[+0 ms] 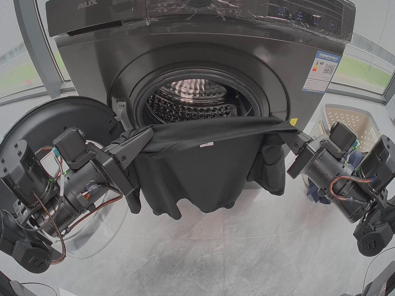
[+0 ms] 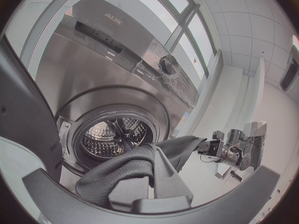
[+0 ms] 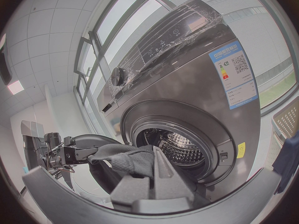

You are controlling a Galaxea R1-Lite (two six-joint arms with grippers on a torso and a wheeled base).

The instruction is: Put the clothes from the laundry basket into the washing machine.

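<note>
A black shirt [image 1: 205, 161] hangs stretched between my two grippers in front of the washing machine's [image 1: 197, 54] open drum [image 1: 193, 99]. My left gripper [image 1: 142, 138] is shut on the shirt's left end, next to the door hinge. My right gripper [image 1: 294, 138] is shut on its right end, at the drum's right rim. The shirt's top edge runs level with the lower lip of the opening, and its body dangles toward the floor. In the left wrist view the dark fabric [image 2: 124, 168] bunches between the fingers; the right wrist view shows the same shirt [image 3: 130, 159].
The round glass door [image 1: 53, 124] stands swung open at the left, behind my left arm. A beige laundry basket [image 1: 354, 122] sits at the right of the machine, with a dark blue garment [image 1: 317, 194] hanging over its side. The tiled floor in front is free.
</note>
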